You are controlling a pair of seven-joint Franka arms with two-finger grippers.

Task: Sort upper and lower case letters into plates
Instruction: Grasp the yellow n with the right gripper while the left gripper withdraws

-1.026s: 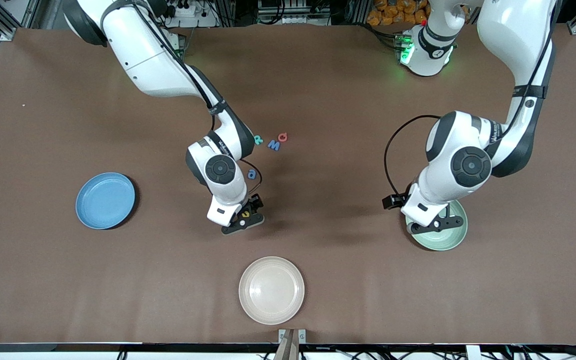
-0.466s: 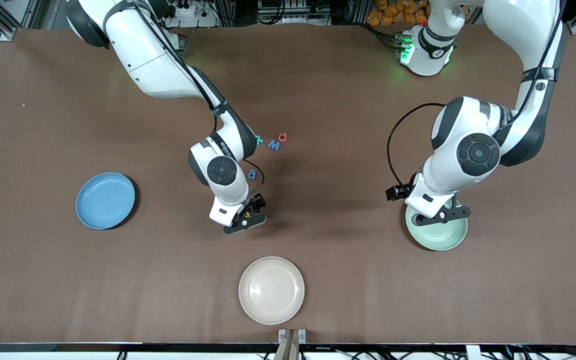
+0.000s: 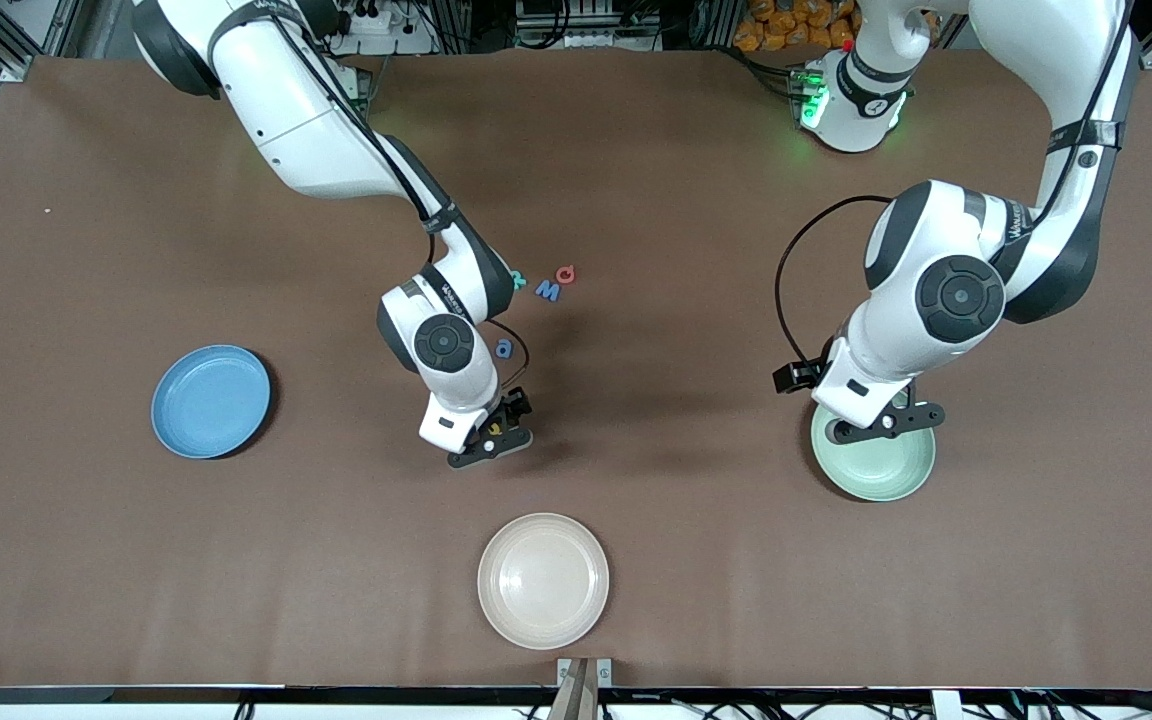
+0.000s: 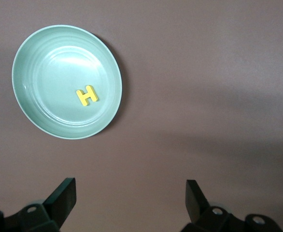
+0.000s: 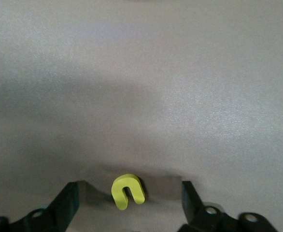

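My right gripper [image 3: 492, 436] is down at the table's middle, open, its fingers [image 5: 69, 198] standing on either side of a yellow u [image 5: 128, 192] without touching it. A blue a [image 3: 504, 348], teal R [image 3: 518, 282], blue M [image 3: 547, 290] and red Q [image 3: 565, 273] lie farther from the front camera than that gripper. My left gripper [image 3: 886, 420] hangs open and empty over the edge of the mint green plate [image 3: 886, 478]. In the left wrist view a yellow H [image 4: 87, 95] lies in that plate [image 4: 54, 67]. The blue plate [image 3: 211, 400] sits toward the right arm's end and holds nothing.
A cream-beige plate [image 3: 543, 580] sits near the table's front edge, nearer the front camera than my right gripper. Brown tabletop surrounds all three plates.
My left gripper has lifted off the mint green plate and drifted toward the arms' side, uncovering more of the plate. My right gripper has barely shifted over the yellow u.
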